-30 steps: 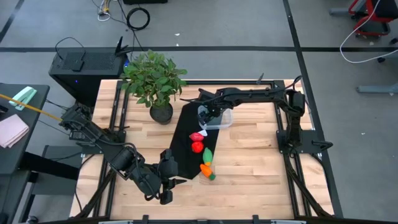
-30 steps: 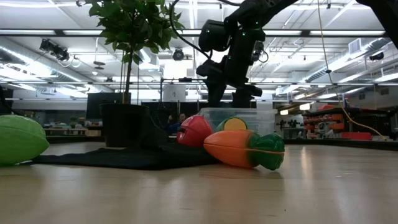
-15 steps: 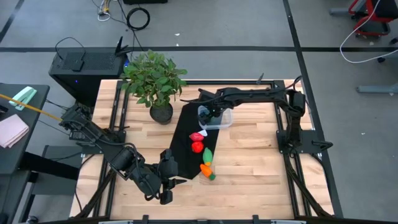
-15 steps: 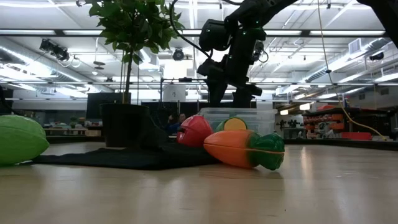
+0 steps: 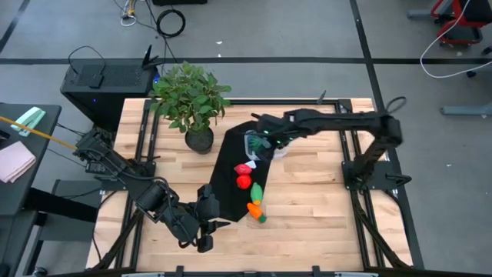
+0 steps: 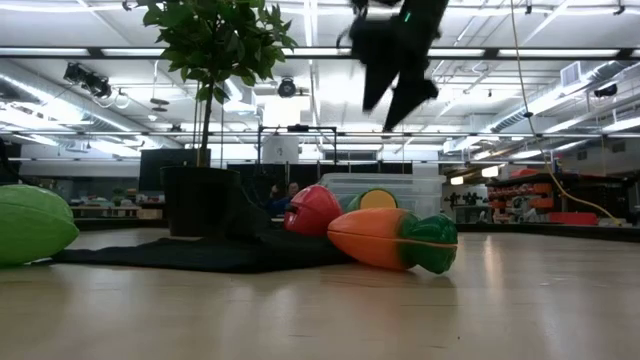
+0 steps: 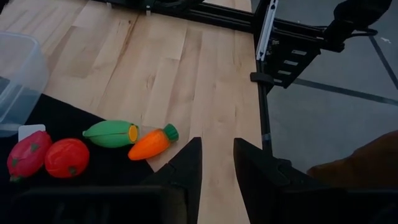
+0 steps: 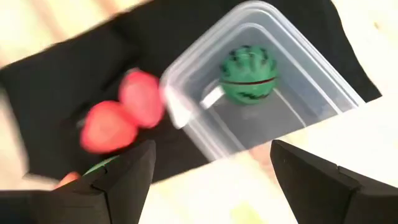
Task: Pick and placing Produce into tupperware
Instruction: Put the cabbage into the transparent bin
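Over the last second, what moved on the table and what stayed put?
The right gripper has lifted up from the tupperware, fingers open and empty; the arm has straightened. The striped green ball lies inside. The two red pieces, green oblong, carrot and left gripper stayed put.

Right arm reaches across the far half of the desk [image 5: 307,192] from its base on the right edge, forearm nearly level. Right gripper [image 5: 264,132] hangs high off the surface, fingers [image 8: 118,177] spread wide, nothing between them. Left arm is held high at the near left corner. Left gripper [image 5: 217,224] fingers [image 7: 186,171] stand narrowly apart, empty.
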